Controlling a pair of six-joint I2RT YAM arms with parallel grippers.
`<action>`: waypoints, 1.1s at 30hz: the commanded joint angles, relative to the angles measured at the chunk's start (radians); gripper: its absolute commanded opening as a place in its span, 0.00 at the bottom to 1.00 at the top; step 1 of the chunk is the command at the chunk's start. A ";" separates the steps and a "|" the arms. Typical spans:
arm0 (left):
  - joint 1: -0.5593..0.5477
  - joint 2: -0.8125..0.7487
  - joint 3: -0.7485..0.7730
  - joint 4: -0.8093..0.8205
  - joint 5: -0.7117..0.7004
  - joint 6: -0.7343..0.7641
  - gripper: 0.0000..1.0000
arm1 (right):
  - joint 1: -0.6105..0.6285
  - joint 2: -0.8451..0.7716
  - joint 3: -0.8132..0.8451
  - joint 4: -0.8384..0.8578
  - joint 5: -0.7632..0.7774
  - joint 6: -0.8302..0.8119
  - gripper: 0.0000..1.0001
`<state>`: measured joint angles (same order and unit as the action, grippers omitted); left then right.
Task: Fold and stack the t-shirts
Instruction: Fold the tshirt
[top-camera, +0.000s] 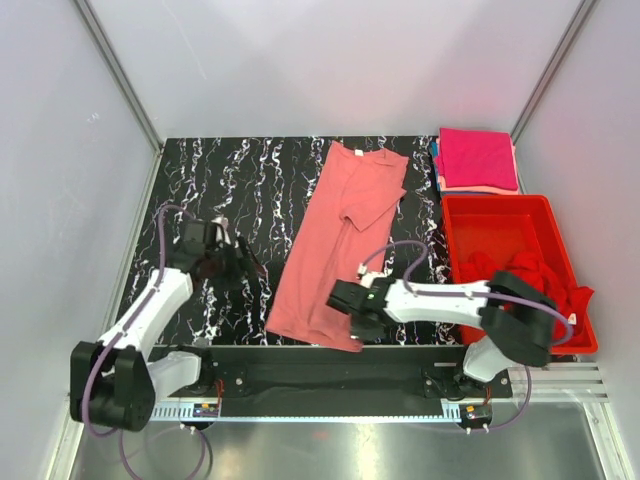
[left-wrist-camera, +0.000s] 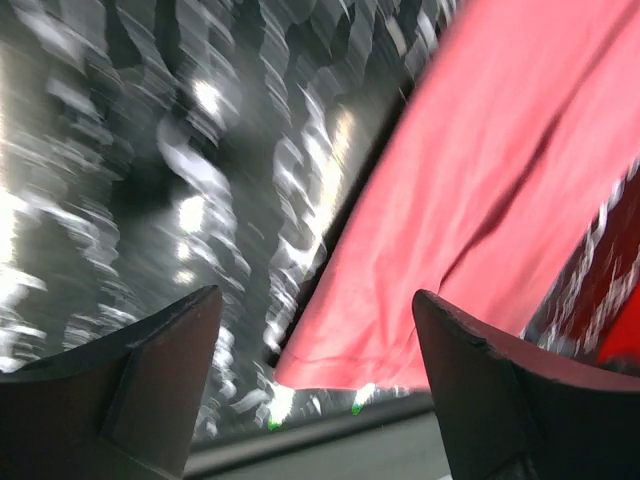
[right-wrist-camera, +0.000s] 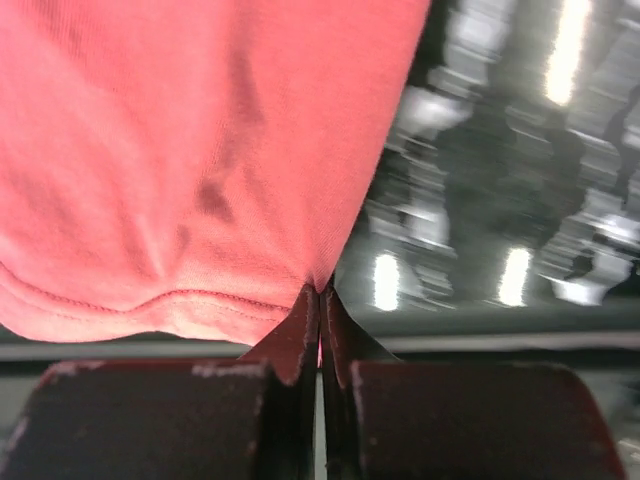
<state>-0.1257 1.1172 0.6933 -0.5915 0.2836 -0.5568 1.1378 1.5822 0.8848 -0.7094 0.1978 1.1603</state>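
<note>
A salmon-pink t-shirt (top-camera: 335, 240) lies folded lengthwise down the middle of the black marbled table, collar at the far end. My right gripper (top-camera: 352, 325) is shut on its near right hem corner; in the right wrist view the fingertips (right-wrist-camera: 320, 290) pinch the cloth (right-wrist-camera: 200, 150) by the stitched hem. My left gripper (top-camera: 250, 265) hovers open over bare table left of the shirt, nothing between its fingers (left-wrist-camera: 315, 300); the shirt's near left corner (left-wrist-camera: 480, 200) lies ahead of it. A folded magenta-pink t-shirt (top-camera: 477, 160) tops a stack at the back right. Red t-shirts (top-camera: 545, 285) lie crumpled in the bin.
A rigid red plastic bin (top-camera: 495, 200) stands along the right side of the table, just behind my right arm. White walls close in the left, back and right. A black rail (top-camera: 300, 375) runs along the near table edge.
</note>
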 joint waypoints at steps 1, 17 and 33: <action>-0.095 -0.141 -0.041 -0.005 0.008 -0.098 0.79 | 0.010 -0.146 -0.096 -0.055 0.008 -0.060 0.02; -0.449 -0.116 -0.235 0.102 -0.147 -0.249 0.75 | 0.008 -0.179 0.115 0.075 -0.103 -0.310 0.19; -0.523 -0.132 -0.276 0.098 -0.234 -0.264 0.59 | 0.042 -0.022 0.049 0.149 -0.087 -0.432 0.16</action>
<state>-0.6361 0.9997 0.4217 -0.4828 0.1101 -0.8177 1.1660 1.6260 0.9329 -0.5529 0.0711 0.7464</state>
